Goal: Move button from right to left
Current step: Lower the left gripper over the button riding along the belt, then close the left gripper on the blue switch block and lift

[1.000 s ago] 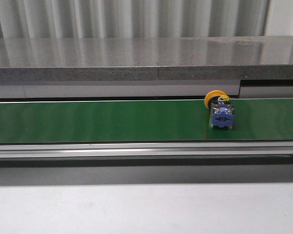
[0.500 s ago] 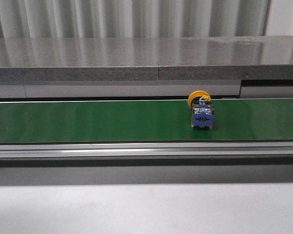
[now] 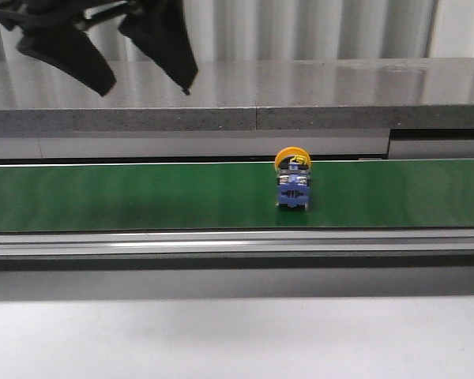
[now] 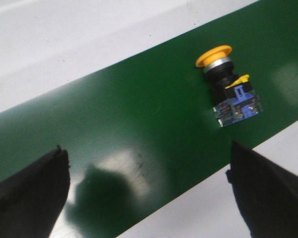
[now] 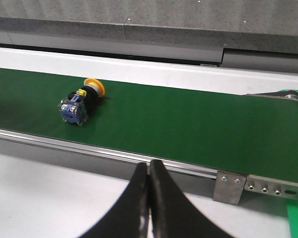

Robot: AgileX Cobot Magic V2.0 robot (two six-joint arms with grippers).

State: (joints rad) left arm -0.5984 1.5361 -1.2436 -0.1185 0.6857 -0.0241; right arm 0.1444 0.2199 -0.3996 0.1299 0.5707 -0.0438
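- We've got the left gripper spread wide, above the belt; button lies to its right, lower, cap pointing away.
- Right gripper pinched closed, empty; left's nearer.

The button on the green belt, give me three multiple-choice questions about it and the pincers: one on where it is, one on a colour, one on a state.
1. Where does the button lie?
A. On the green belt
B. On the grey ledge behind the belt
C. Between the left pincer's fingers

2. What colour is the button's round cap?
A. Red
B. Yellow
C. White

3. How do the two pincers stand?
A. Both open
B. Left shut, right open
C. Left open, right shut

Answers:
1. A: in the front view the button rests on its side on the belt, with nothing touching it.
2. B: the left wrist view shows a yellow cap above a black collar and a blue base.
3. C: the left pincer has its fingers spread wide above the belt, while the right pincer has its fingers pressed together and holds nothing.
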